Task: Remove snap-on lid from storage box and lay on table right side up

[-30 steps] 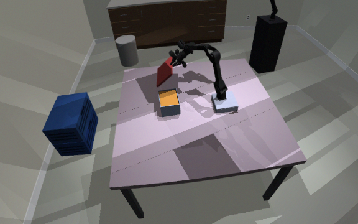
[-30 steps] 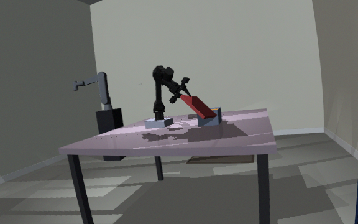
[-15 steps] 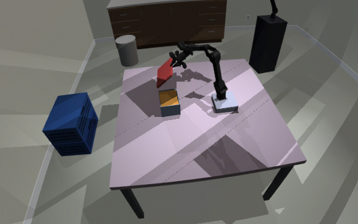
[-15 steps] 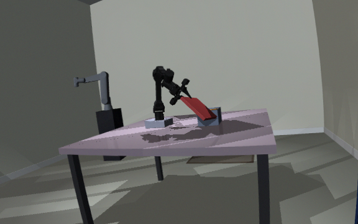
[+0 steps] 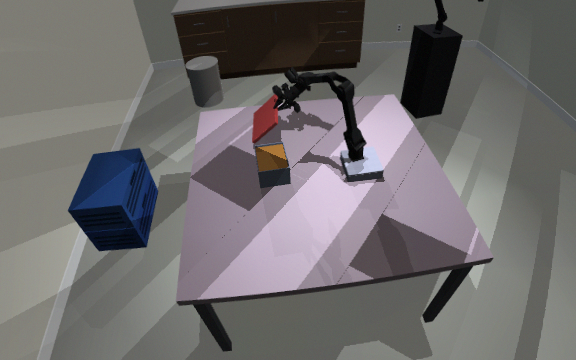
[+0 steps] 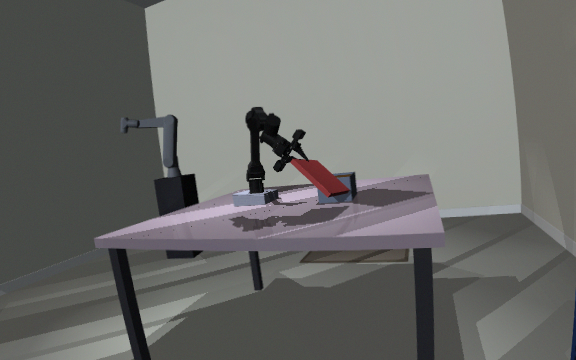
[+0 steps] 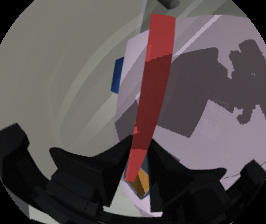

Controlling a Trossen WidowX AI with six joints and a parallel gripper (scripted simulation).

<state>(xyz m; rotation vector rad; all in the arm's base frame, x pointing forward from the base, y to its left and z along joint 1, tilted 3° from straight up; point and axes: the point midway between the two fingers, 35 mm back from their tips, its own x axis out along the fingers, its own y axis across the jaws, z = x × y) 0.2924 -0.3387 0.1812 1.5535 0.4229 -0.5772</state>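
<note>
The red lid (image 5: 266, 120) (image 6: 321, 178) (image 7: 156, 82) is off the box and held in the air, steeply tilted, its low edge pointing away from the arm. My gripper (image 5: 277, 102) (image 6: 300, 160) (image 7: 140, 139) is shut on the lid's upper edge. The storage box (image 5: 274, 177) (image 6: 335, 195) stands open and upright on the table (image 5: 288, 240) (image 6: 268, 242) (image 7: 229, 145), grey-blue outside and orange inside. In the top view the lid hangs behind the box. In the exterior view it covers part of the box. The wrist view shows only a little of the box behind the fingertips.
The arm's pale base block (image 5: 365, 171) (image 6: 250, 198) sits on the table to the right of the box in the top view. A blue crate (image 5: 113, 200) stands on the floor left of the table. A grey bin (image 5: 205, 82) stands beyond the far edge.
</note>
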